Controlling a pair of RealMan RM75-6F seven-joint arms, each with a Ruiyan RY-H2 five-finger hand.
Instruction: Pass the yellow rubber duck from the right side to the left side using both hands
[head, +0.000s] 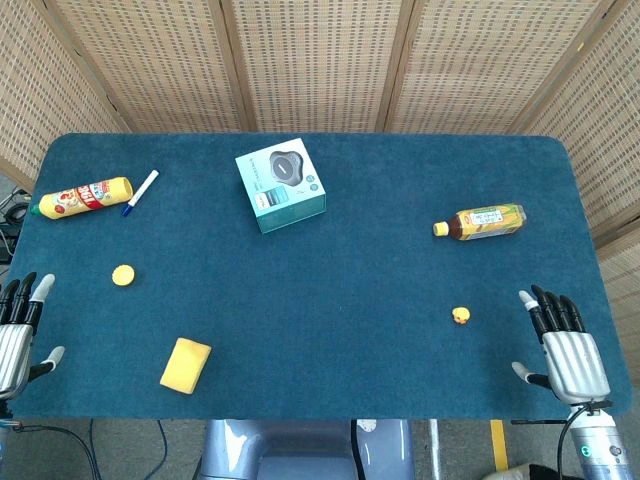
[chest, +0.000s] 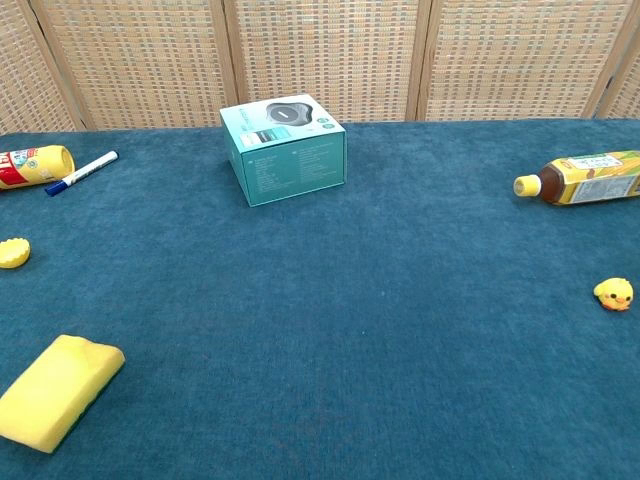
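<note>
Both hands empty, duck (head: 461, 316) nr right hand (head: 565, 349), left hand (head: 18, 330) far

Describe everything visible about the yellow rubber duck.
The yellow rubber duck is small, rounded and glossy, with an orange beak facing the robot in the chest view. It sits upright on the blue table cloth at the right side, nearer than the lying tea bottle. Nothing touches it; the right hand rests apart, further right.
</note>
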